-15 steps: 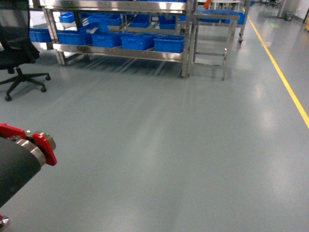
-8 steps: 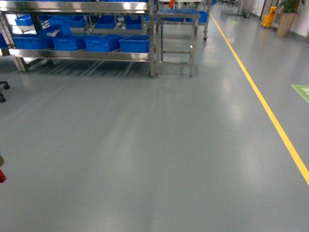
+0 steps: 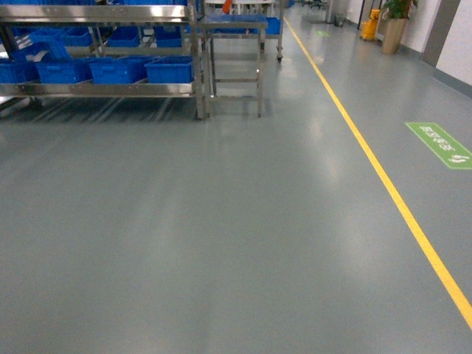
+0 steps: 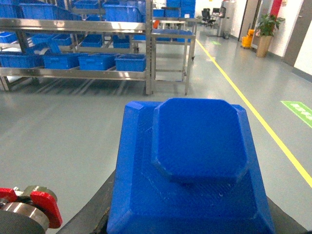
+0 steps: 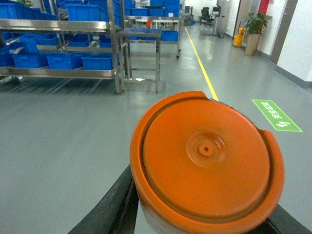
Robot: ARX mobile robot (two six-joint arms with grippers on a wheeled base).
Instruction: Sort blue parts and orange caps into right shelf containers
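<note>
A blue part (image 4: 195,161), a stepped block with cut corners, fills the left wrist view, and my left gripper (image 4: 190,217) is shut on it, dark fingers (image 4: 95,212) showing at its lower sides. In the right wrist view my right gripper (image 5: 200,219) is shut on an orange cap (image 5: 204,161), a round piece with its flat end facing the camera. Neither gripper shows in the head view. A steel shelf (image 3: 103,88) with blue crates (image 3: 168,70) stands far off at the upper left of the head view.
A small steel table (image 3: 234,26) stands right of the shelf. A yellow floor line (image 3: 383,184) runs down the right side, with a green floor sign (image 3: 440,144) beyond it. A potted plant (image 3: 394,29) stands at the far wall. Grey floor lies between me and the shelf.
The head view has swung to the right: the shelf slid to the left of the view, the office chair and my left arm's red piece left it, and the yellow line moved toward the middle.
</note>
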